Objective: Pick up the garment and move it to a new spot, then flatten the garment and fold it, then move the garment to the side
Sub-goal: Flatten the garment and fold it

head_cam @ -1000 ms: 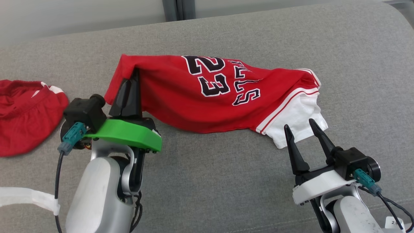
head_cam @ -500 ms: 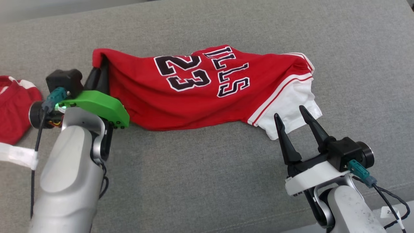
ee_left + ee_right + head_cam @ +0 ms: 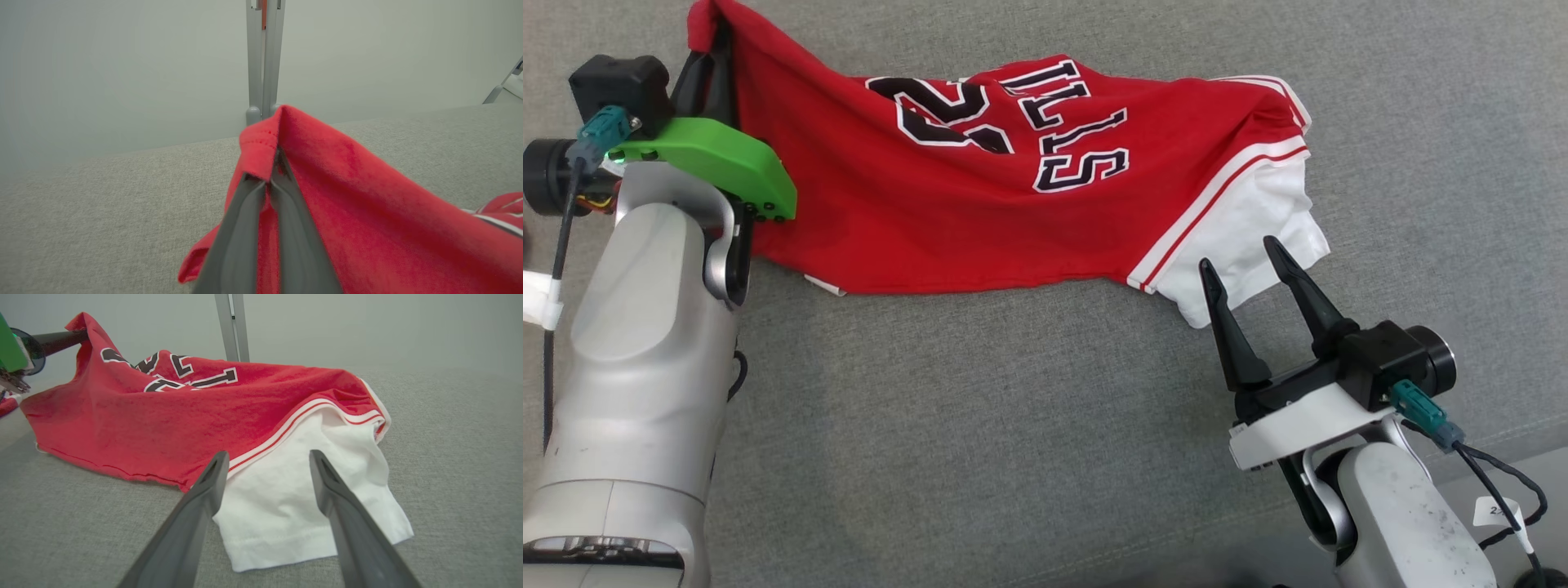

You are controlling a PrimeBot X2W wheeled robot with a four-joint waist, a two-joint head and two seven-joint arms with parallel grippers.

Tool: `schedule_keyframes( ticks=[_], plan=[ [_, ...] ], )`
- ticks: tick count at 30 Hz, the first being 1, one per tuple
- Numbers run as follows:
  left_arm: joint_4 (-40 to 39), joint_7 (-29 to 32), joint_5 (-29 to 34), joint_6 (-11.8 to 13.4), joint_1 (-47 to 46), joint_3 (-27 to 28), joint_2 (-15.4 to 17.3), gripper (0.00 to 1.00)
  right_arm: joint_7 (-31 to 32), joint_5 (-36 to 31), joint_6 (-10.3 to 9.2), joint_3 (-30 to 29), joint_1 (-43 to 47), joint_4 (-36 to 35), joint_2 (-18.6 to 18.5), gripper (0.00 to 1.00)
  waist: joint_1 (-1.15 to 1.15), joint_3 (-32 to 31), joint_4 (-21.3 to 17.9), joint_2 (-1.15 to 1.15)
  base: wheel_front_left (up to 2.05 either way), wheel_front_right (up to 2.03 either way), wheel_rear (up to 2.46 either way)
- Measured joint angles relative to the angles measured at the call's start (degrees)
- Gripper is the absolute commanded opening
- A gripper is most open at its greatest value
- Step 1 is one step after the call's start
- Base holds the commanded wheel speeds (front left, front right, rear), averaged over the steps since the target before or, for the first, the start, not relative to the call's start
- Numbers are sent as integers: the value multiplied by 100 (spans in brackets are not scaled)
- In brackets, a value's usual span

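The garment (image 3: 980, 220) is a red jersey with black-and-white lettering and a white sleeve, spread across the grey cushion. My left gripper (image 3: 707, 41) is shut on its red hem corner at the upper left of the head view, holding up that corner. The left wrist view shows the red garment (image 3: 367, 212) folded over the closed left gripper (image 3: 273, 163). My right gripper (image 3: 1240, 257) stands open, its tips just over the white sleeve (image 3: 1258, 237) edge. In the right wrist view the right gripper (image 3: 267, 457) straddles the white sleeve (image 3: 298, 490) without pinching it.
The grey sofa cushion (image 3: 1013, 425) stretches around the garment, with its front seam near the right arm. A pale wall and a grey metal post (image 3: 261, 61) stand behind the cushion. A sliver of another red cloth (image 3: 6, 406) lies at the far left.
The head camera has tilted down. My left gripper has carried the hem corner further out to the left and down, stretching the jersey. The right gripper has stayed open by the white sleeve.
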Motion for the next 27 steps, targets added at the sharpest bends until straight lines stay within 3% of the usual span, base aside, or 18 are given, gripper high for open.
schedule_keyframes(
  ticks=[1, 10, 19, 27],
  plan=[
    [89, -33, 0, -16, -78, -8, -42, 100, 0, 0, 0, 11, -25, 25, 0, 100, 0, 19, 13, 0, 0, 0, 0],
    [356, -157, -20, -204, -150, -89, -286, 100, 0, 2, 0, -23, -42, 126, -21, 100, 0, -114, 327, 0, 0, 0, 0],
    [-114, -167, -349, -377, 811, 2, -361, 100, 27, 63, 0, -32, 76, 181, -21, 100, -1, -545, 705, 0, 0, 0, 0],
    [-196, 417, -1017, -426, 1365, -659, -266, 100, 24, 116, 0, -23, 179, 169, 26, 100, 0, -779, 780, 0, 0, 0, 0]
  ],
)
